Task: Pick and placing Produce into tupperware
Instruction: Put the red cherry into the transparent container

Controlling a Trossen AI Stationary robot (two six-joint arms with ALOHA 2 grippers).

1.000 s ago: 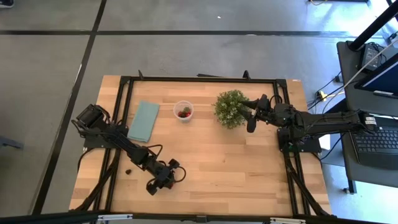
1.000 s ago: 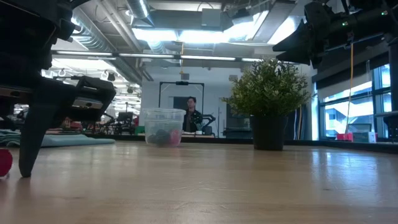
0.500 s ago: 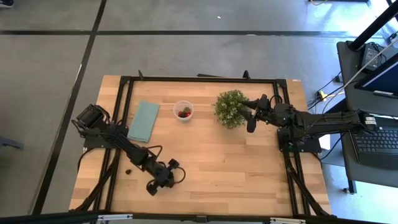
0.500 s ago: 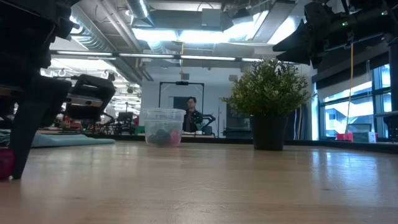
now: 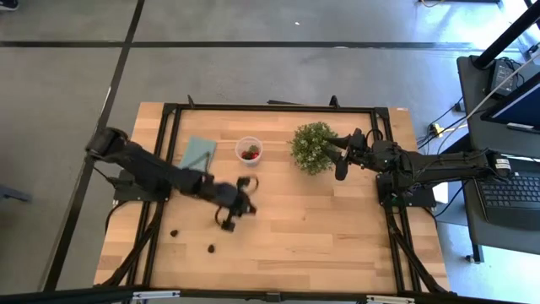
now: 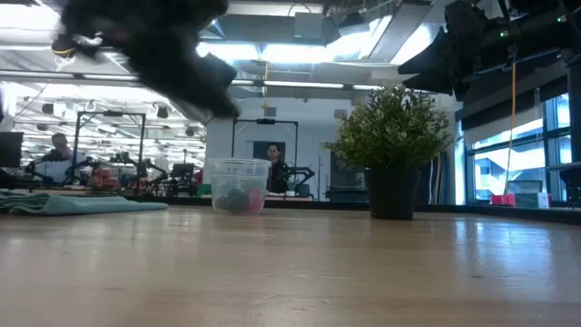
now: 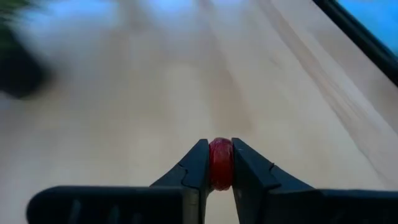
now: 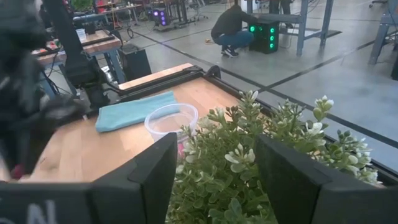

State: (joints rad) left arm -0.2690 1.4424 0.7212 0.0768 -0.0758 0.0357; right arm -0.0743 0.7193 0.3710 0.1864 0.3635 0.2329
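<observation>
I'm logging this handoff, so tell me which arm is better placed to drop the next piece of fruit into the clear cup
Left. The left gripper is shut on a red fruit piece and sits above the table near the clear cup. The right gripper holds nothing and hangs beside the plant.

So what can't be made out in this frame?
- Left claw, low view: motion blur hides its fingers; the wrist view shows it shut on a red piece.
- Cup contents, high view: too small to count.
- Two dark pieces on the table: too small to identify.
- Plant, right wrist view: blocks much of the table.
</observation>
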